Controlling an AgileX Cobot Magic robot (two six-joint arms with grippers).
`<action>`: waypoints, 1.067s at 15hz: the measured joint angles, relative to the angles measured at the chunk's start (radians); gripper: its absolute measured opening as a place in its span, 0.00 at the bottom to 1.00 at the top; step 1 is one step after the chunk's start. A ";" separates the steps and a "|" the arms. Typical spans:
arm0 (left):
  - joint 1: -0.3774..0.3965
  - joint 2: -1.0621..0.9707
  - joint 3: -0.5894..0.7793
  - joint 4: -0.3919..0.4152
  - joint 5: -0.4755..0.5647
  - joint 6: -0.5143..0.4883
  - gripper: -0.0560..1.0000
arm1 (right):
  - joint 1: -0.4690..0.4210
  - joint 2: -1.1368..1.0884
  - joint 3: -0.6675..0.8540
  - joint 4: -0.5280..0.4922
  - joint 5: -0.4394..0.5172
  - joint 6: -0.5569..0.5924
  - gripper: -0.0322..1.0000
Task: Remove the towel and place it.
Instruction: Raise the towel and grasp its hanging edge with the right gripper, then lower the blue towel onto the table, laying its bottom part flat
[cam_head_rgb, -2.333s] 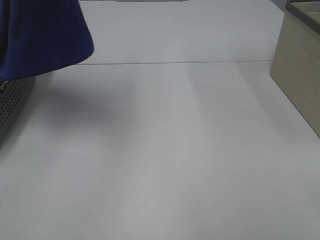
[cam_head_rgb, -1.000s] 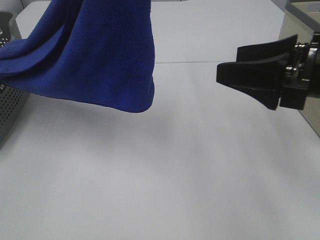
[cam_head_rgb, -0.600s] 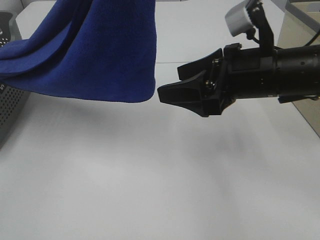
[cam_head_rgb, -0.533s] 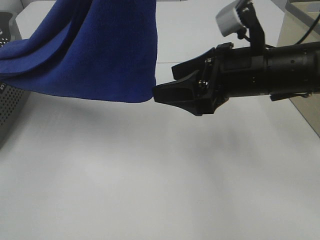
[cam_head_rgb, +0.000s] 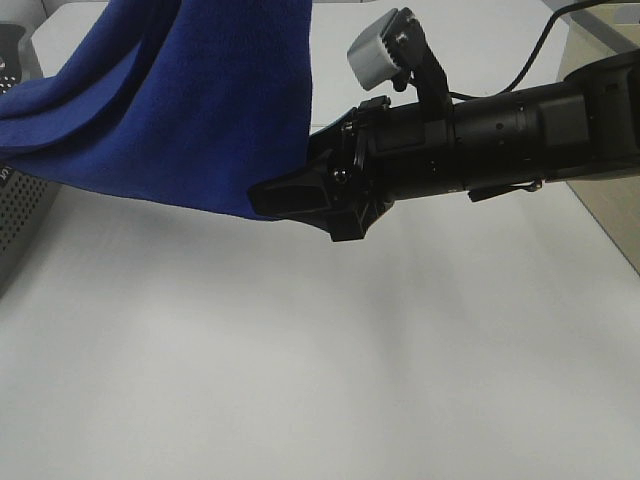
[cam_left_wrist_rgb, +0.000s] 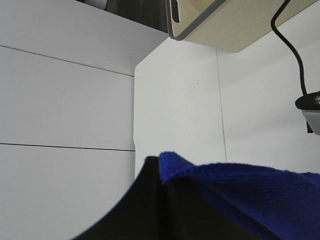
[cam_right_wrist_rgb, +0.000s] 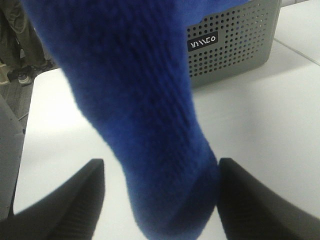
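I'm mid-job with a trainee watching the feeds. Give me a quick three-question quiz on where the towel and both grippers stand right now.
1. True or false: the towel lies flat on the table.
2. Pick one. The right gripper is: A) shut, clear of the towel; B) open, with a finger on each side of the towel's hanging corner; C) out of sight in every view.
3. In a few words: what holds the towel up?

Key
1. False: it hangs above the table.
2. B.
3. The left gripper, shut on an edge of it.
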 joint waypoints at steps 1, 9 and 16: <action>0.000 0.000 0.000 -0.004 0.000 0.000 0.05 | 0.000 0.000 -0.001 0.000 -0.001 0.000 0.56; 0.000 0.000 0.000 -0.005 -0.005 -0.062 0.05 | 0.000 -0.137 -0.002 -0.294 -0.077 0.581 0.05; 0.001 0.000 0.000 -0.009 -0.217 -0.309 0.05 | -0.029 -0.377 -0.397 -1.463 0.260 1.617 0.05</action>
